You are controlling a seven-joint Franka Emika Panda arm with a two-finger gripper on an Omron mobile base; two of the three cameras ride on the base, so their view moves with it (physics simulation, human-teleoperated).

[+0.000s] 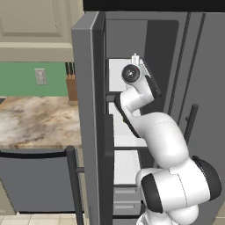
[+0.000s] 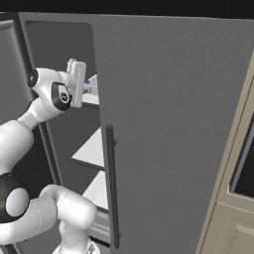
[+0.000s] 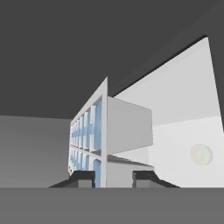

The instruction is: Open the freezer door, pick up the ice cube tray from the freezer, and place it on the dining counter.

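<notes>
The fingers (image 3: 113, 177) pinch the near edge of the ice cube tray (image 3: 94, 135), which sits level on an upper freezer shelf (image 3: 183, 131). Such an edge grip could slip during withdrawal, or the tray could catch the freezer door (image 1: 85, 110).

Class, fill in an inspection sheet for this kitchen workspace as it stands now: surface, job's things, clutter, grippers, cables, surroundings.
Surface: white freezer shelf, upper level, where the arm is reaching.
Job's things: freezer door swung open; ice cube tray level, blue cells facing up.
Clutter: small pale green round item on the shelf beside the tray.
Grippers: gripper closed on the tray's near edge, one fingertip on each side.
Cables: nothing seen.
Surroundings: marble counter with knife block; wall socket; wider plain grey door closed.
</notes>
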